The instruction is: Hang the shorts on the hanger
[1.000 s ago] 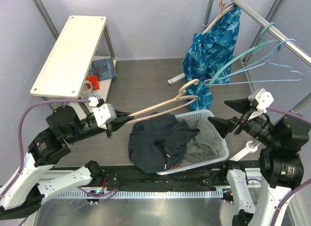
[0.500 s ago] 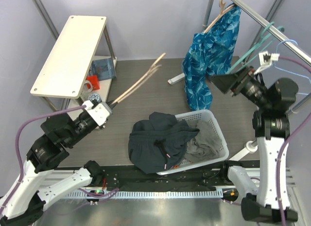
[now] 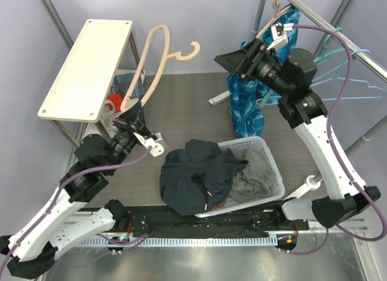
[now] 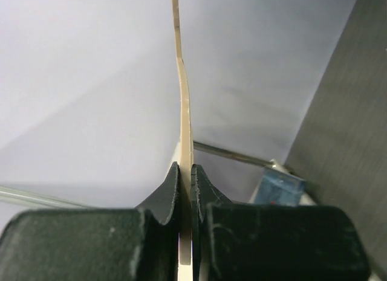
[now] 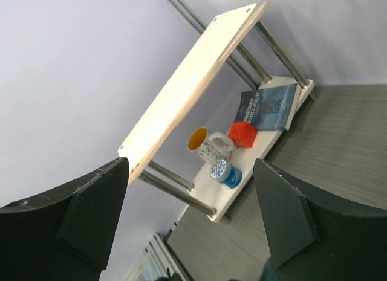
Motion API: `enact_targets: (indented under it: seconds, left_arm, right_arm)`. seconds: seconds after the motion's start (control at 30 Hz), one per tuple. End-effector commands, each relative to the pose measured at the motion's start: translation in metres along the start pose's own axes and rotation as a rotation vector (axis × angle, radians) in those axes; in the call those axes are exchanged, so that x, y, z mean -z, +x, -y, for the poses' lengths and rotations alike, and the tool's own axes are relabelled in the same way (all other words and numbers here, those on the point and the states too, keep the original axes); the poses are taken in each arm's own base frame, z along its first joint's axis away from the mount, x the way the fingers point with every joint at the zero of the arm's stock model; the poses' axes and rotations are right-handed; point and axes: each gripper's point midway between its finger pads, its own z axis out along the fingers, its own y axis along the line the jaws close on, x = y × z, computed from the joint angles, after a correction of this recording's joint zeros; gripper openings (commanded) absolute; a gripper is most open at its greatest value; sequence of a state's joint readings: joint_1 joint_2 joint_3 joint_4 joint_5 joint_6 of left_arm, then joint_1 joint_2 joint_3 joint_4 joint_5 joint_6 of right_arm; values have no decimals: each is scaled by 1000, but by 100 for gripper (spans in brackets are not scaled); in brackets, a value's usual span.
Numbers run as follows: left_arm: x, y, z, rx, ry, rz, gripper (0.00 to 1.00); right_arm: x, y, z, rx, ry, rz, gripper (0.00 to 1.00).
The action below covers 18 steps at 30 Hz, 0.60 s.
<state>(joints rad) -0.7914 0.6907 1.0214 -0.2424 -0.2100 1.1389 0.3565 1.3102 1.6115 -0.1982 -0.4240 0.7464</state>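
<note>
Swinging since the earlier frame, the left arm is turning the light beige wooden-looking hanger (image 3: 144, 58) to almost upright above the far-left corner, while the right arm is climbing from the near-right corner toward the metal rail (image 3: 369, 60). The left fingers (image 3: 129, 116) are pinching narrowly on the tip of one hanger arm, and in the left wrist view the left fingers (image 4: 175, 178) are clamping the thin hanger (image 4: 184, 112) edge-on. The right fingers (image 3: 236, 60) are spreading wide and holding nothing, and in their own view the right fingers (image 5: 97, 202) are facing the pale shelf board (image 5: 193, 81). The dark navy-charcoal fabric shorts (image 3: 193, 181) are lying crumpled over the left rim of the white plastic basket (image 3: 249, 141) near the middle of the near edge, well apart from both arms. They are looking soft, light and limp, so they are likely going to sag and fold wherever they are unsupported. Gripping the thicker waistband by the drawstring seems the surest hold. The hanger is looking stiff, light and smooth, so the fabric may be sliding off it unless draped evenly.
</note>
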Motion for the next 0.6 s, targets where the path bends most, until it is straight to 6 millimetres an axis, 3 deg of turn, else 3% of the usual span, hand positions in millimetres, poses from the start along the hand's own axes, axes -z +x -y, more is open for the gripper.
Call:
enact_targets:
  seconds: [0.0,0.07,0.1,0.17,0.2,0.27,0.43,0.57]
  left_arm:
    - [-11,-2,-41,-275,-209,-36,0]
    - [-15,-4,-48,-300,-258,-37,0]
    - [-18,-3,-42,-336,-250,-45,0]
    - [-25,-1,-37,-379,-259,-56,0]
    - [-25,-3,-41,-389,-293,-51,0]
    - [-29,-3,-35,-424,-286,-56,0]
    - [-34,-3,-41,-411,-322,-96,0]
    - [-41,-5,-39,-400,-332,-113,0]
  right_arm:
    - [-29,-28,-34,-55,-55,172,89]
    - [-43,-25,-37,-84,-34,185,89]
    - [-60,-15,-22,-133,1,163,89]
    - [-73,-12,-20,-163,23,164,89]
    - [-83,-7,-9,-179,49,158,89]
    - [-92,-8,-8,-212,56,167,89]
    - [-114,2,11,-290,121,172,89]
    - [-129,8,17,-359,162,199,81]
